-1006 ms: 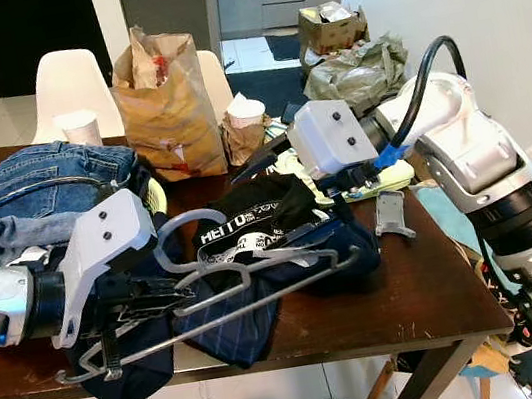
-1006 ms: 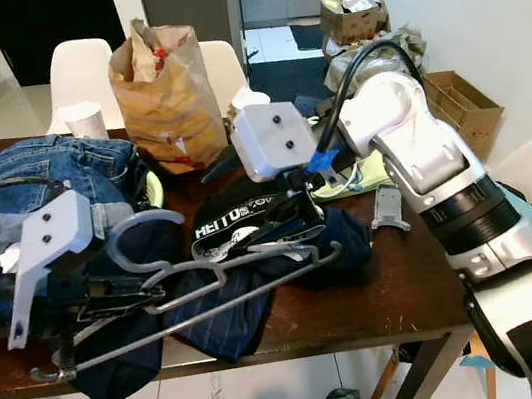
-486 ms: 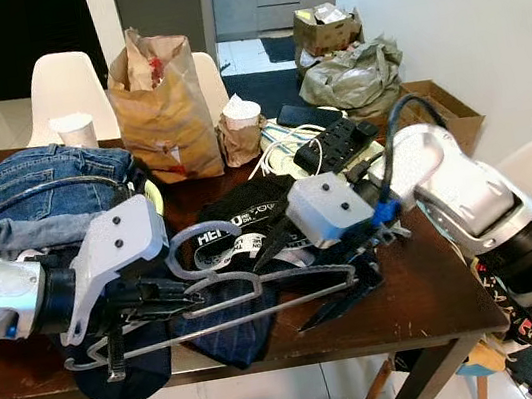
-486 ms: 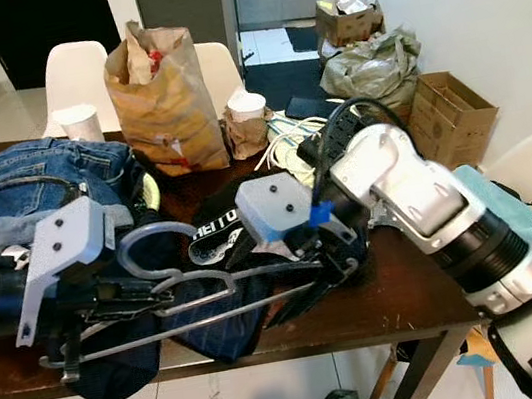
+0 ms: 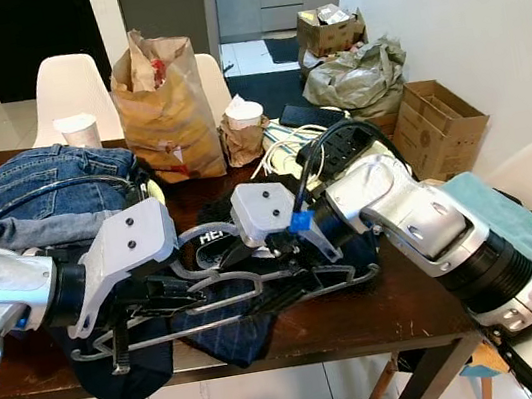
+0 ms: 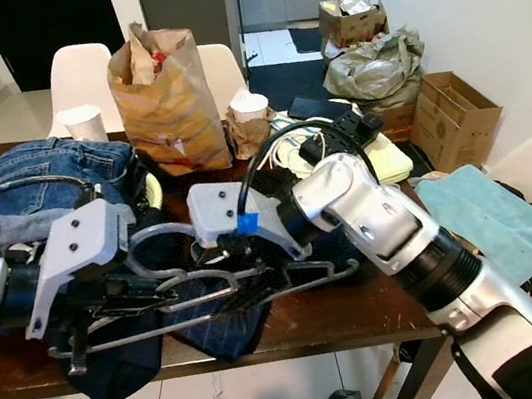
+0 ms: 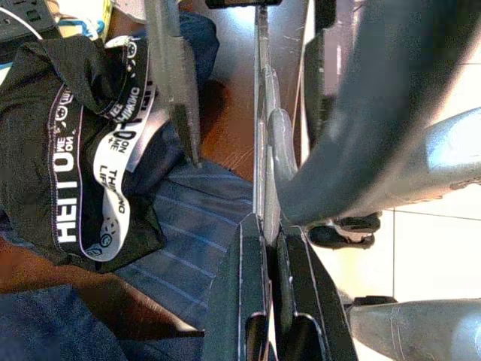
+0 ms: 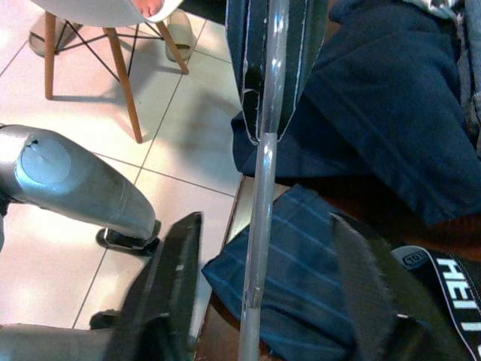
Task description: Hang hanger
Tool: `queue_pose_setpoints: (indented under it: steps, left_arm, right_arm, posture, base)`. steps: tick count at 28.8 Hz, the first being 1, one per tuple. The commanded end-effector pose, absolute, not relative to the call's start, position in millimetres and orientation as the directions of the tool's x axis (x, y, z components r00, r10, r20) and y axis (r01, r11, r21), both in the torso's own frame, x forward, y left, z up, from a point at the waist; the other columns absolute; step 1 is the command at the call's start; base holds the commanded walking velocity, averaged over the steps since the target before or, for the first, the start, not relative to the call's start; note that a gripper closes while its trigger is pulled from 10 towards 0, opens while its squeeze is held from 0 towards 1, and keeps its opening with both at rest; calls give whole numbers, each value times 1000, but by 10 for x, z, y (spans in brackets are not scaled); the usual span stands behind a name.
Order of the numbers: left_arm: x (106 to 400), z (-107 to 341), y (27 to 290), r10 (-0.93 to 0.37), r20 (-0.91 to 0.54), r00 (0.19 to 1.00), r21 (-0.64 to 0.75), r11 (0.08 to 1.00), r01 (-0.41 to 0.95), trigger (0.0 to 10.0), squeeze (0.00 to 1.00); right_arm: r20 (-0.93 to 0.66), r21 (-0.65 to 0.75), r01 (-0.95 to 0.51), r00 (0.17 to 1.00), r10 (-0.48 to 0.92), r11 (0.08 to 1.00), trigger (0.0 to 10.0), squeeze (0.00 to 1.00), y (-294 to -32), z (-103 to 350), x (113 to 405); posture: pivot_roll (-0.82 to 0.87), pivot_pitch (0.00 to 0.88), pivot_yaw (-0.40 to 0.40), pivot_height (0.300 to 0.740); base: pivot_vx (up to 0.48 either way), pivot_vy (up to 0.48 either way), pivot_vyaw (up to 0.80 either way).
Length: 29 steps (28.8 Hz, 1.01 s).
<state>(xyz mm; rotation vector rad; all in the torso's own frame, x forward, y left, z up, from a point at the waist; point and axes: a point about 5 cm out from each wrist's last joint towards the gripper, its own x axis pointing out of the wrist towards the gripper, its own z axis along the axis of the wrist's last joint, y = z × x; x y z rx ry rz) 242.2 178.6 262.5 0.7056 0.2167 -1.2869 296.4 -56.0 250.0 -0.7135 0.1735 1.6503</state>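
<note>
A pale tiled floor (image 8: 68,135) and white wall (image 5: 460,17) frame the room, with a dark doorway behind the counter (image 5: 414,303), a dark wood top crowded with clutter. Two white chairs (image 5: 66,84) stand at the counter's far side, and a cardboard box (image 5: 433,122) sits on the floor past its right end, near a teal cloth (image 5: 523,225). On the counter's far edge stands a brown paper bag (image 5: 165,104), with a paper cup (image 5: 79,131) to its left. Jeans (image 5: 31,186) are heaped on the counter's left part. Dark clothes (image 5: 236,331) lie near its front edge, some draping over it, beside a black band printed with white letters (image 7: 71,188). The grey hanger (image 5: 259,284) is held just above these clothes. The left hand (image 5: 115,335) is closed tight on the hanger's left end. The right hand (image 5: 269,285) reaches over the counter's middle, its fingers (image 8: 176,278) spread wide either side of the hanger's bar, not gripping it.
</note>
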Motion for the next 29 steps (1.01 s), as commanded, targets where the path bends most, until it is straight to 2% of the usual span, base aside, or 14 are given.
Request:
queue_pose_setpoints:
  steps: [1, 7, 17, 18, 19, 22, 24, 28, 29]
  left_arm:
    - [2425, 2655, 1752, -800, -528, 286, 385, 75, 920, 10000, 0]
    - [2441, 2618, 1763, -785, -542, 301, 396, 77, 915, 10000, 0]
    - [2460, 2603, 1776, -782, -541, 309, 372, 107, 922, 10000, 0]
    - [2482, 2616, 1768, -791, -519, 323, 364, 137, 921, 10000, 596]
    - [2520, 2644, 1760, -802, -483, 351, 355, 188, 916, 10000, 1000]
    - [2547, 2664, 1756, -807, -458, 372, 349, 221, 911, 10000, 1000]
    - [2609, 2746, 1691, -831, -360, 425, 395, 277, 876, 10000, 1000]
    - [2632, 2798, 1660, -839, -303, 451, 423, 306, 853, 10000, 1000]
    - [2649, 2850, 1643, -841, -252, 479, 445, 339, 829, 10000, 1000]
  right_arm:
    - [-543, -258, -940, -49, 838, -222, 0, 0, -537, 2465, 2935]
    - [-544, -270, -948, 8, 839, -166, 0, 0, -526, 2471, 2977]
    - [-533, -281, -947, 21, 846, -153, 0, 0, -507, 2496, 2983]
    - [-530, -282, -947, 23, 848, -150, 0, 0, -505, 2499, 2984]
    - [-527, -284, -947, 25, 850, -148, 0, 0, -503, 2502, 2984]
    - [-525, -285, -947, 26, 851, -147, 0, 0, -502, 2505, 2984]
    - [-511, -286, -950, 39, 859, -127, 0, 0, -504, 2514, 3003]
    - [-503, -288, -951, 52, 863, -111, 0, 0, -512, 2521, 3023]
    - [-495, -289, -952, 62, 867, -97, 0, 0, -519, 2528, 3038]
  posture:
    - [-37, 0, -38, 740]
    - [-36, 0, -42, 740]
    - [-33, 0, -39, 740]
    - [-33, 0, -39, 740]
    - [-33, 0, -39, 740]
    - [-32, 0, -39, 740]
    - [-30, 0, -41, 740]
    - [-30, 0, -42, 740]
    - [-29, 0, -42, 740]
  base:
    - [0, 0, 0]
    - [0, 0, 0]
    - [0, 0, 0]
    - [0, 0, 0]
    - [0, 0, 0]
    - [0, 0, 0]
    - [0, 0, 0]
    - [0, 0, 0]
    - [0, 0, 0]
